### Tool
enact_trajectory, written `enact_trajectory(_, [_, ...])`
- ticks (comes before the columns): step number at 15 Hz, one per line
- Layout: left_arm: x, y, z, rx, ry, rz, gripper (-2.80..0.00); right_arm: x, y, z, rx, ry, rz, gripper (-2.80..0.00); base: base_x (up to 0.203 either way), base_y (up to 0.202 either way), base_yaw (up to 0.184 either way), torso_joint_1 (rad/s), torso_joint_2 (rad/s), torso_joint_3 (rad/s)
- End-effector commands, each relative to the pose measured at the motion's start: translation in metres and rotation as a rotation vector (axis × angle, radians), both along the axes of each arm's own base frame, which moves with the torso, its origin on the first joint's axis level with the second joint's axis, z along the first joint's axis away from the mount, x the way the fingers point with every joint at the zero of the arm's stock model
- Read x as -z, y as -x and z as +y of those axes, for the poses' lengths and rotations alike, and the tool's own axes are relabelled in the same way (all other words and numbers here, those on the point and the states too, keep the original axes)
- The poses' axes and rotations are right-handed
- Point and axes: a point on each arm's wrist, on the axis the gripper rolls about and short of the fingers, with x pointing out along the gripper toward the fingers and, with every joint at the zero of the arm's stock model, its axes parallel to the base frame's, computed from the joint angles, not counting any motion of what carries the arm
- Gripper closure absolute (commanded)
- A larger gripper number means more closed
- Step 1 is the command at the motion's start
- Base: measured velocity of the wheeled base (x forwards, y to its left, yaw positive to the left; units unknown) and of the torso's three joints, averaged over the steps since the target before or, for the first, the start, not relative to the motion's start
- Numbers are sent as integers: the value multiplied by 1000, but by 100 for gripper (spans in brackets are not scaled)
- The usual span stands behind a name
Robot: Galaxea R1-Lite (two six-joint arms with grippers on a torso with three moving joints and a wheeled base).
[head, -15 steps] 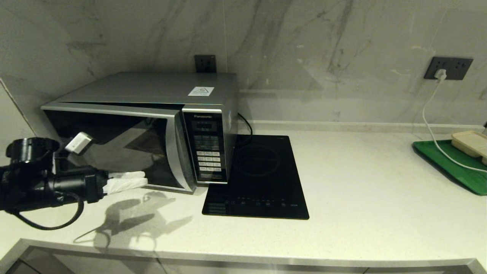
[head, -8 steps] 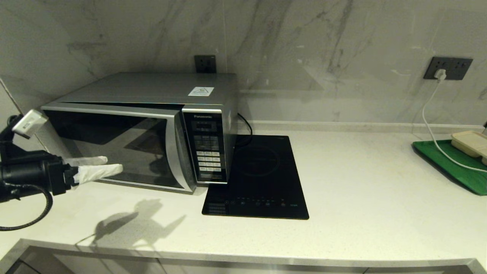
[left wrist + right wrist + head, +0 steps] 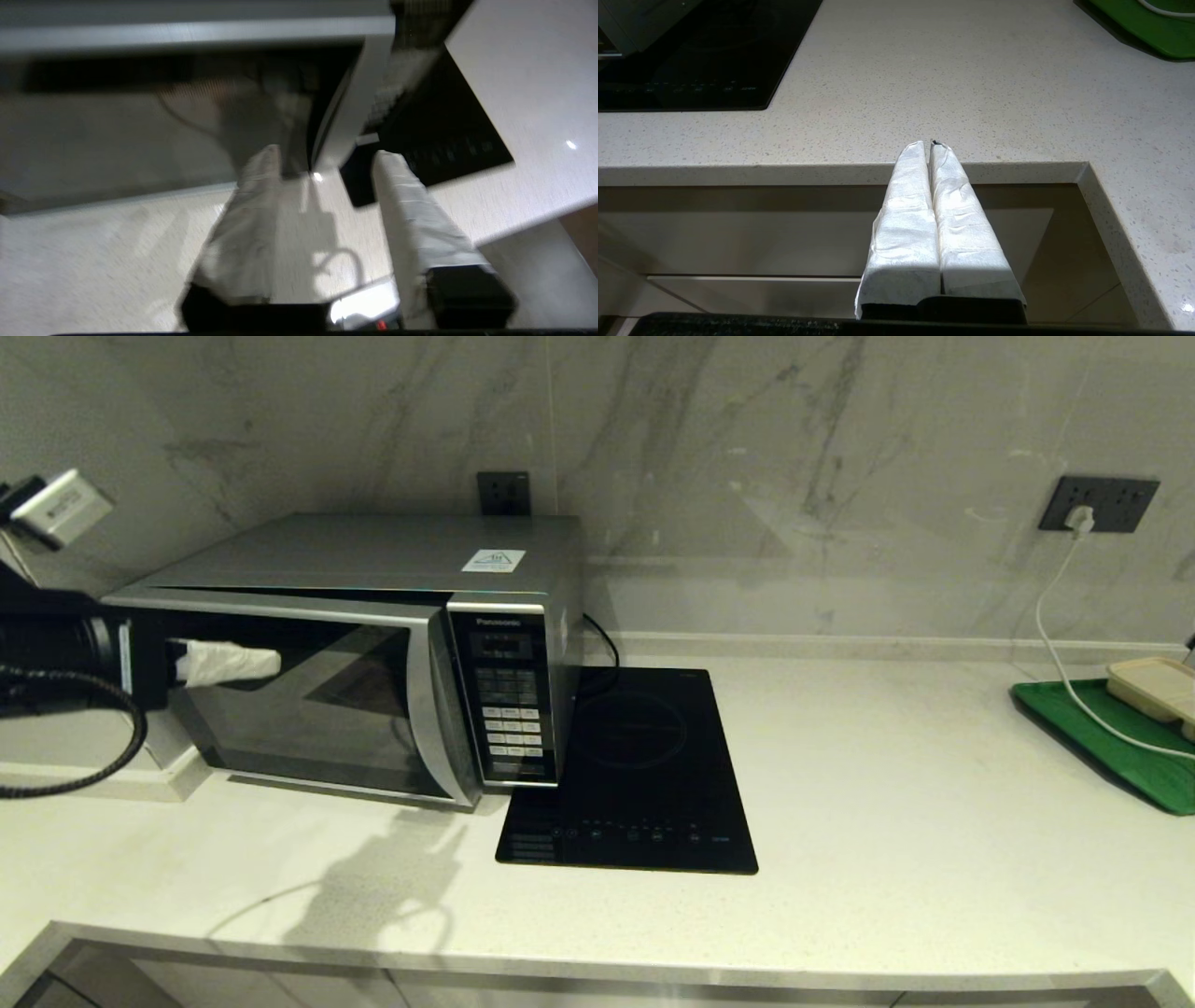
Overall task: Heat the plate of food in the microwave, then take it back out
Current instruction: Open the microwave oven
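The silver-grey microwave (image 3: 373,644) stands at the counter's left, its dark glass door toward me. My left gripper (image 3: 266,663) hovers in front of the upper left part of that door, pointing along it toward the handle strip (image 3: 434,709). In the left wrist view the left gripper (image 3: 327,156) has its white-wrapped fingers (image 3: 402,200) apart, and only the counter and the corners of the door and the hob show between them. The right gripper (image 3: 928,144) is shut and empty, low by the counter's front edge. The plate of food is out of view.
A black induction hob (image 3: 635,765) lies right of the microwave. At the far right a green tray (image 3: 1111,737) carries a beige container (image 3: 1158,686), with a white cable (image 3: 1055,644) running from a wall socket across it.
The left arm has risen from just above the counter to the upper part of the door. Its fingers look closer together.
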Motion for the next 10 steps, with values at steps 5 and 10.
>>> enact_trajectory(5, [-43,-79,-49,-213,-89,-123,0,0,0,0,-1,0,2,0,0,0,0,0,0,0])
enact_trajectory(10, [-25,-117,-55,-252,-113,-82,0,0,0,0,-1,0,2,0,0,0,0,0,0,0])
